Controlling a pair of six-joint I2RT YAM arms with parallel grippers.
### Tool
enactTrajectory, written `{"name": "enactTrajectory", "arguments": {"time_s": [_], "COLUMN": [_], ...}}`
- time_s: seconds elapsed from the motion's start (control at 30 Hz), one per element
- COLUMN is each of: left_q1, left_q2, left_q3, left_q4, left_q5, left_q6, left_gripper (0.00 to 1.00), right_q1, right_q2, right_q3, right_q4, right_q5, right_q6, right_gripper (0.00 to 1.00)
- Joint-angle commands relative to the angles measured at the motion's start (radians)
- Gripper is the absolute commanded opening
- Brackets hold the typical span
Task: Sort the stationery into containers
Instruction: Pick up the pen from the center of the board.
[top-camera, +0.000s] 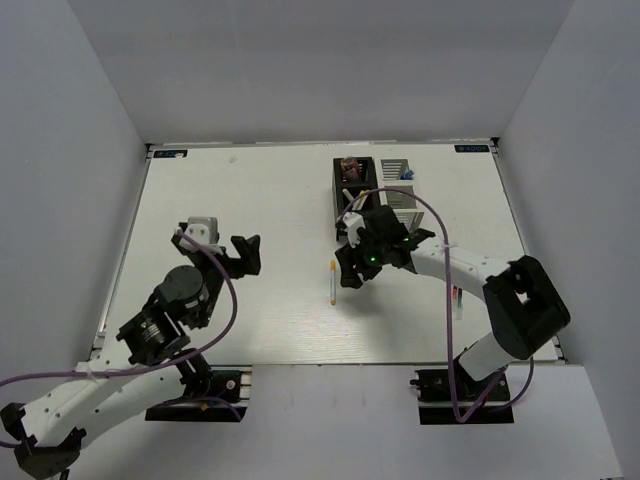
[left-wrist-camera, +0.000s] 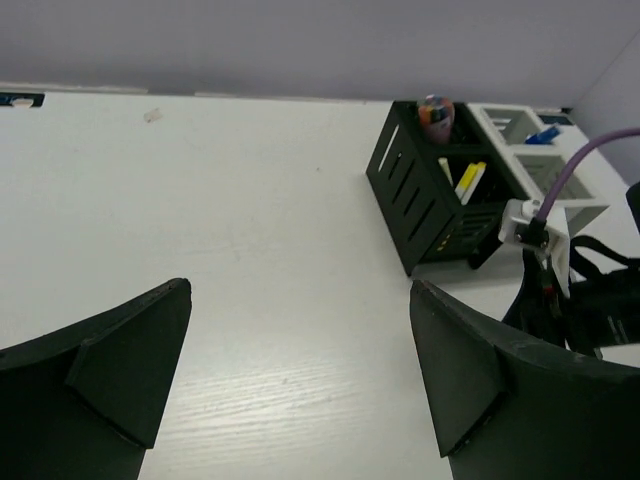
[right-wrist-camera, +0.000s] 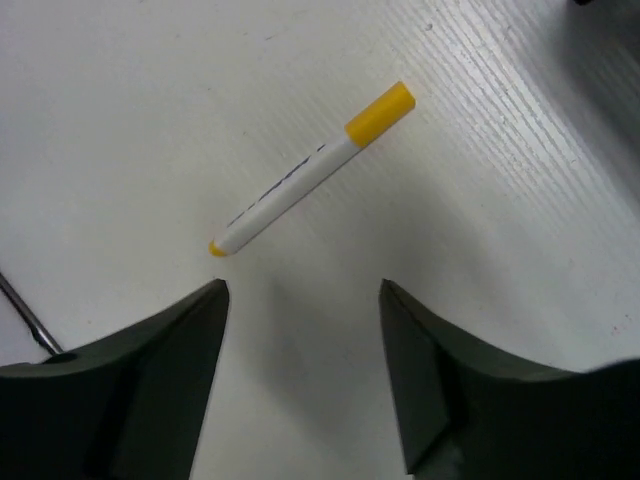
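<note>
One white pen with a yellow cap (right-wrist-camera: 310, 172) lies flat on the counter (top-camera: 250, 200), alone, in front of the two organizers. The right gripper (right-wrist-camera: 305, 300) hangs just beside it, jaws spread and grasping nothing; the pen is outside the gap between them. Farther back, the black organizer (left-wrist-camera: 405, 190) holds yellow-ended pens (left-wrist-camera: 470, 182) and a pink-red tube (left-wrist-camera: 436, 112) — the white organizer (left-wrist-camera: 530, 152) stands just beside it. The left gripper (left-wrist-camera: 300, 295) is released wide and empty — well apart to the left.

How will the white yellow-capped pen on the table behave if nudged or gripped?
Probably stiff: the pen lies dead straight. Its round barrel on the smooth table would likely roll if nudged sideways. Slim, so likely light.
</note>
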Motion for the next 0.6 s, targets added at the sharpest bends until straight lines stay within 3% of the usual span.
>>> {"name": "enactTrajectory", "arguments": {"time_s": [0.0,0.03,0.33,0.57], "left_q1": [0.000,0.000,0.013,0.013], "left_q2": [-0.058,-0.058,0.017,0.008], "left_q3": [-0.034,-0.025,-0.003,-0.003], "left_q4": [-0.109,-0.109,-0.159,-0.149], "left_q5": [0.006,0.006,0.079,0.089], "left_q6": [-0.028,-0.028,-0.028,-0.028], "left_gripper": [1.00,1.00,1.00,1.00], "right_q1": [0.054,0.069,0.165,0.181], "right_q2": [0.037,0.063,0.231,0.312], "right_q3": [0.074,0.082,0.199,0.239], "right_q4": [0.106,0.115,0.113,0.084], "right_q5": [0.168,0.188,0.424,0.490], "right_q6": [0.134,0.142,0.223,0.254], "right_gripper": [0.71,0.75,0.76,0.68]}}
